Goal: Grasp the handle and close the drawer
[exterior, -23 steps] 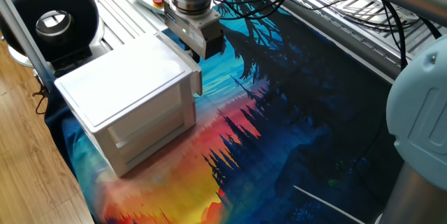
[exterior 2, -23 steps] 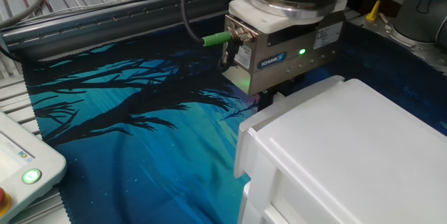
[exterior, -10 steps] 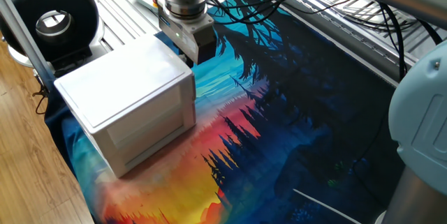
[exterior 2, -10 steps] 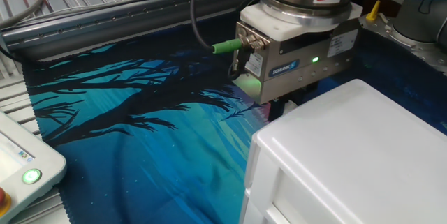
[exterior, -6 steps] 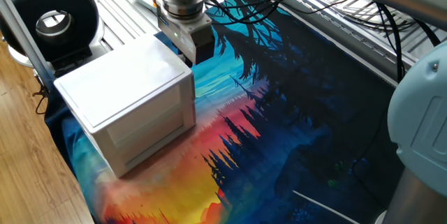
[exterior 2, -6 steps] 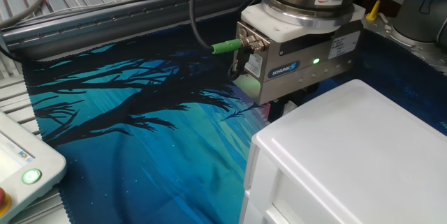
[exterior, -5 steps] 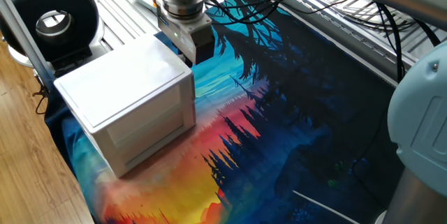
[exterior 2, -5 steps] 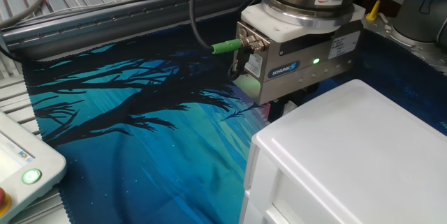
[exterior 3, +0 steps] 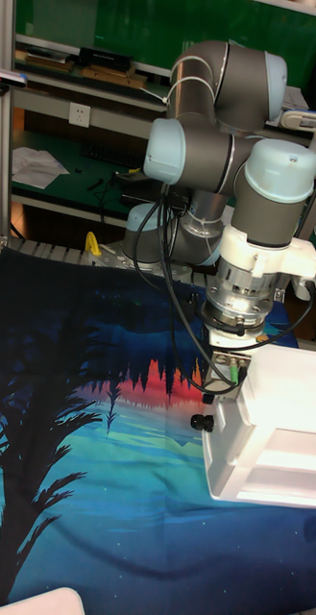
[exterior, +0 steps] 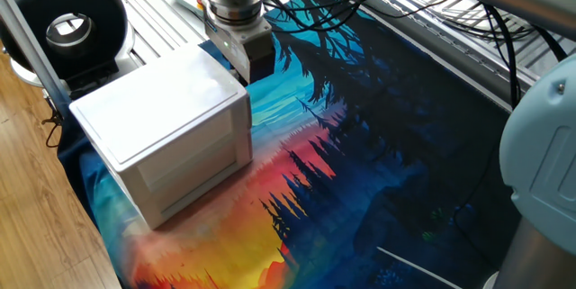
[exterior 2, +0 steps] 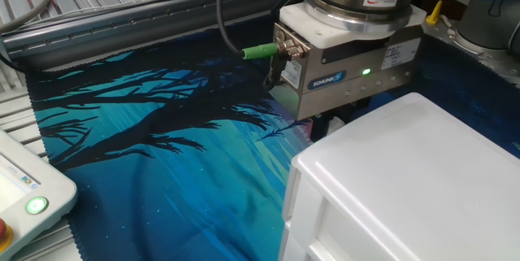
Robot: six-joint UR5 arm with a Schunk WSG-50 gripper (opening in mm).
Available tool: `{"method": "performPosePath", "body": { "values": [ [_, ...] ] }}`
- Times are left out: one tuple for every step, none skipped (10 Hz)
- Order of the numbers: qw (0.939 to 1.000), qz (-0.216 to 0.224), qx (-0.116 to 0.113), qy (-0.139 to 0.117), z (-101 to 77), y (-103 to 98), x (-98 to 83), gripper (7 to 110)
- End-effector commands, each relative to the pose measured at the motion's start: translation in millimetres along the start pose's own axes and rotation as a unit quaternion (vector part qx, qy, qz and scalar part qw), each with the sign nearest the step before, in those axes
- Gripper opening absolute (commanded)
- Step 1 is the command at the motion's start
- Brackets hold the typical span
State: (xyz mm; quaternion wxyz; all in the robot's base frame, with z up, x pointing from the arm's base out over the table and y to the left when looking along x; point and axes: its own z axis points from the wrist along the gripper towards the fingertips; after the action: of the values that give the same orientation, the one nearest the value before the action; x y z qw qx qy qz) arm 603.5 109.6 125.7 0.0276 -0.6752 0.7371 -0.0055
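Observation:
The white cabinet [exterior: 162, 109] stands on the printed cloth. Its drawer [exterior 2: 290, 189] sits flush with the cabinet body, the front panel turned toward my gripper. The handle is hidden behind my gripper and the cabinet corner in every view. My gripper [exterior 3: 203, 409] hangs right at that front panel, close to the cabinet's top edge. In the tall fixed view its two black fingertips [exterior 3: 198, 422] are nearly closed. The silver gripper body [exterior 2: 349, 58], with a green light on, is just behind the cabinet's top corner, and it also shows at the cabinet's far side [exterior: 245, 50].
A black round device [exterior: 67, 19] sits behind the cabinet on the aluminium rails. A grey pendant with a lit green button [exterior 2: 32, 206] lies off the cloth's corner. Black cables [exterior: 405, 1] run along the far rail. The cloth [exterior: 378, 163] stretches to the right.
The drawer, sticking out 2.3 s ago, was pushed in flush by 1.0 s ago. Since half a second ago the gripper has hardly moved while the drawer stayed put.

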Motion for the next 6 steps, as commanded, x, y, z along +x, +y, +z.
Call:
{"method": "performPosePath", "body": {
  "values": [
    [1.0000,0.000,0.005,0.009,-2.2,-2.5,3.1,7],
    [0.9999,-0.002,0.007,0.008,-2.3,-3.6,2.2,66],
    [0.9999,-0.008,0.008,0.007,-2.4,-4.5,1.7,66],
    [0.9999,-0.009,0.008,0.008,-2.4,-4.7,2.1,66],
    [0.9999,-0.010,0.007,0.007,-2.3,-4.4,1.8,66],
    [0.9999,-0.013,0.007,0.006,-2.3,-3.9,1.1,88]
  ]
}}
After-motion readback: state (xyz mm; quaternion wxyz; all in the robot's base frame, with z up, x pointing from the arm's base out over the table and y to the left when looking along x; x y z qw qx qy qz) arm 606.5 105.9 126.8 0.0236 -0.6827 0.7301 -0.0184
